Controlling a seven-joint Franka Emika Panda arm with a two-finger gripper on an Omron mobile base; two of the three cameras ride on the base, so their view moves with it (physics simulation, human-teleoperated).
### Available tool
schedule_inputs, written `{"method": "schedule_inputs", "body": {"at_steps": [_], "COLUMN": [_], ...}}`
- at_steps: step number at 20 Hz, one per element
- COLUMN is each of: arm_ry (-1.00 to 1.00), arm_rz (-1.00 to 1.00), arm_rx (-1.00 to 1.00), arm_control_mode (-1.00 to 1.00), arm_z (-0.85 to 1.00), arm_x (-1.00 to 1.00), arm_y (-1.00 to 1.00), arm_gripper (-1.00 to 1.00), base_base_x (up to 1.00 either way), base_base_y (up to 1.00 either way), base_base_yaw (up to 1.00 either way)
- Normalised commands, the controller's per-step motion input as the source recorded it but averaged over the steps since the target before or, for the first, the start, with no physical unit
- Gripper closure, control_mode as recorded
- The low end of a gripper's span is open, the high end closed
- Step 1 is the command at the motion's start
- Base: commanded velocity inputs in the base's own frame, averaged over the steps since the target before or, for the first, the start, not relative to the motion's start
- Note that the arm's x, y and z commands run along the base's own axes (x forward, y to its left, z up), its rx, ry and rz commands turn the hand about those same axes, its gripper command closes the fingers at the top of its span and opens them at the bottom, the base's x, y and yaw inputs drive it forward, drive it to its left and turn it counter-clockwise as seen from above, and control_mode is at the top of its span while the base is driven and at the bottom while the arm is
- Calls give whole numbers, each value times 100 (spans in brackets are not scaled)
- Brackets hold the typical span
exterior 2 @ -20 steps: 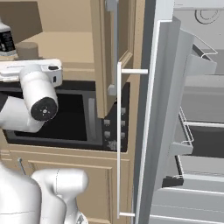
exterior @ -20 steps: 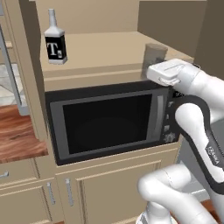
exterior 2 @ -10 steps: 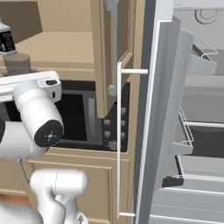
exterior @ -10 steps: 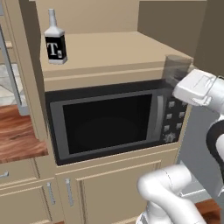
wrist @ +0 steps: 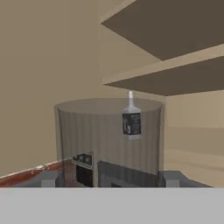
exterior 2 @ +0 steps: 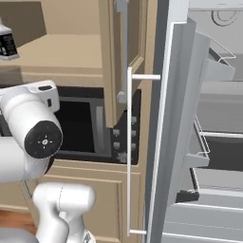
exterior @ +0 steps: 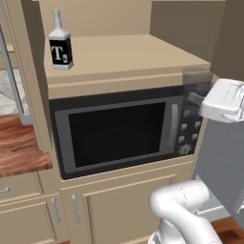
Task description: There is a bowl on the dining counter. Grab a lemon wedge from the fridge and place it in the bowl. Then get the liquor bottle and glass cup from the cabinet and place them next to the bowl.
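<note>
Open cabinet (exterior: 128,57) shelf holds the liquor bottle (exterior: 60,42) at its far left; the glass cup (wrist: 109,140) sits clasped between my wide-set gripper (wrist: 109,179) fingers. I judge the cup step is in hand: next I must carry it to the dining counter (exterior: 19,147).

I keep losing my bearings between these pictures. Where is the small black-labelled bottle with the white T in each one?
Left base view: small black-labelled liquor bottle, upper left, on the beige cabinet shelf.
Right base view: top left edge, cut off.
Hand view: centre, seen through clear glass.
Shared landmark: the shelf it stands on.
</note>
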Motion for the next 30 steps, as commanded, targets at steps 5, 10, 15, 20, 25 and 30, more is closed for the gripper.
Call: {"method": "schedule_inputs", "body": {"at_steps": [5, 10, 15, 20, 25, 30], "arm_ry": [0, 0, 0, 0, 0, 0], "arm_rz": [0, 0, 0, 0, 0, 0], "arm_rx": [0, 0, 0, 0, 0, 0], "arm_control_mode": [100, 100, 100, 100, 100, 100], "arm_z": [0, 0, 0, 0, 0, 0], "arm_x": [0, 0, 0, 0, 0, 0], "arm_y": [0, 0, 0, 0, 0, 0], "arm_gripper": [100, 100, 100, 100, 100, 100], "base_base_x": [-66, -94, -100, -78, -66, -29], "base_base_y": [-5, -32, -56, -50, -49, -36], "base_base_yaw": [0, 0, -21, -43, -50, -55]}}
